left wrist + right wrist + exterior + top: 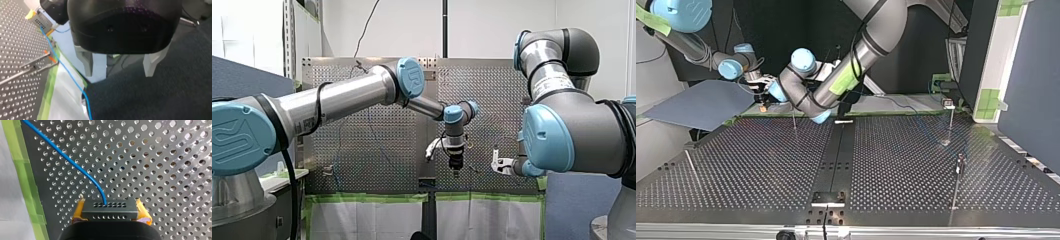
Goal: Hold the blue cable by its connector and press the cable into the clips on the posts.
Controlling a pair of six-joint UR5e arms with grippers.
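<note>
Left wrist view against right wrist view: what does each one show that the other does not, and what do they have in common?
Only the left wrist view shows the posts with their orange clips, and my left pincer open, holding nothing. Only the right wrist view shows up close both yellow pads of my right pincer clamped on the two sides of the connector. Both show the blue cable leaving the connector, the perforated table and the green tape.
</note>
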